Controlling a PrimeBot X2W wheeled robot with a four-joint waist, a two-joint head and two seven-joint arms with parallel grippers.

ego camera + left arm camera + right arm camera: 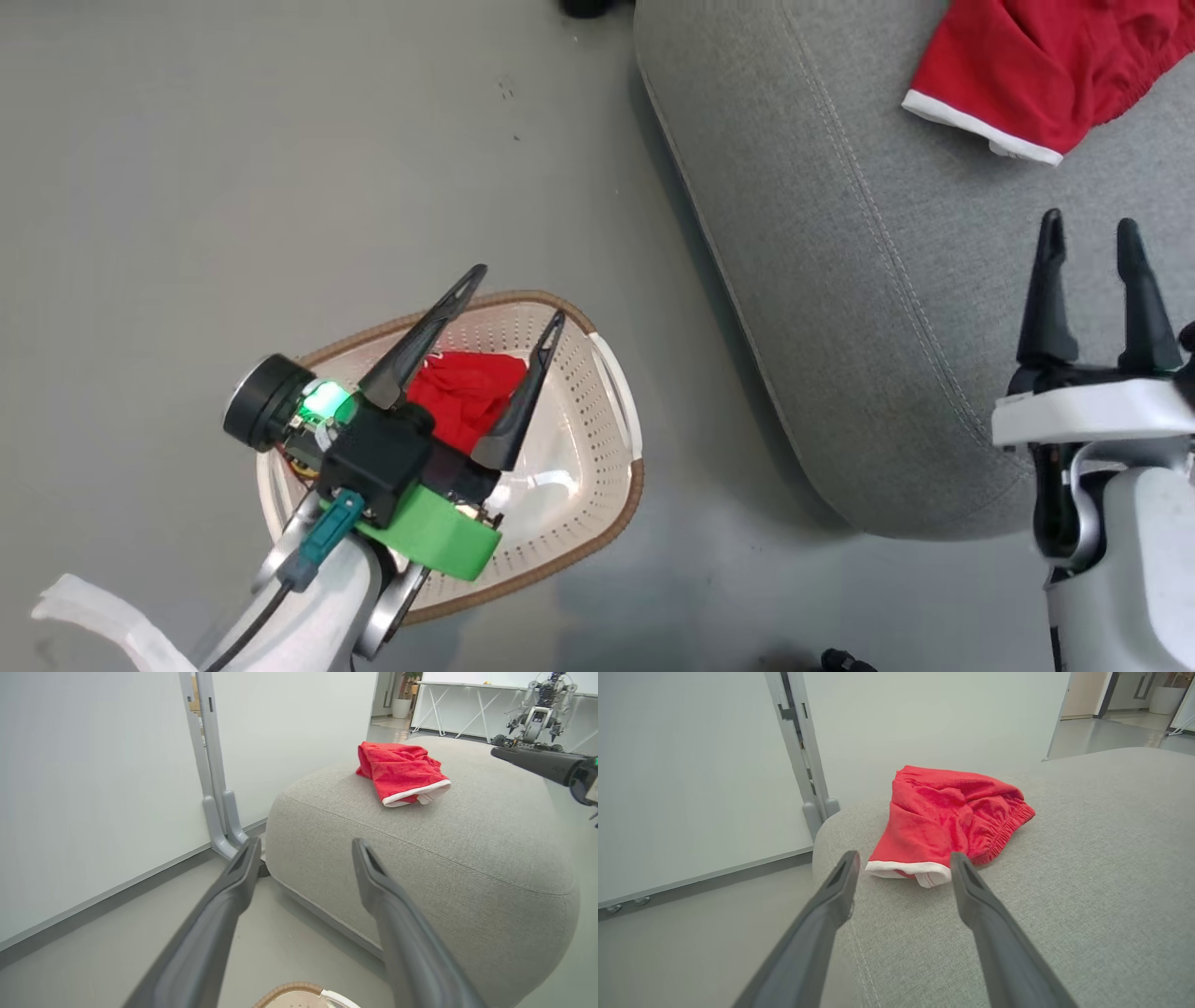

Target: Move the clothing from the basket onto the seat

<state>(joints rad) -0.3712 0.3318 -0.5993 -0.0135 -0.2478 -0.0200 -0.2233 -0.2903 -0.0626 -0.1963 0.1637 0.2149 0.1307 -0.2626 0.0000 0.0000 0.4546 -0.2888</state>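
Note:
Red shorts (1036, 65) with white hem trim lie crumpled on the grey seat (840, 280) at the upper right; they also show as the shorts (402, 772) and the shorts (945, 816) on the seat (1087, 868). My right gripper (1088, 233) hovers open over the seat, short of the shorts, holding nothing. A second red garment (464, 392) lies in the cream basket (597, 439) on the floor. My left gripper (518, 294) hangs open above the basket, its fingers straddling that garment from above without touching it.
The basket (299, 996) stands on grey floor left of the seat (420, 858). A white wall panel with a grey post (212, 765) rises behind. Another robot (537, 714) and white tables stand far back.

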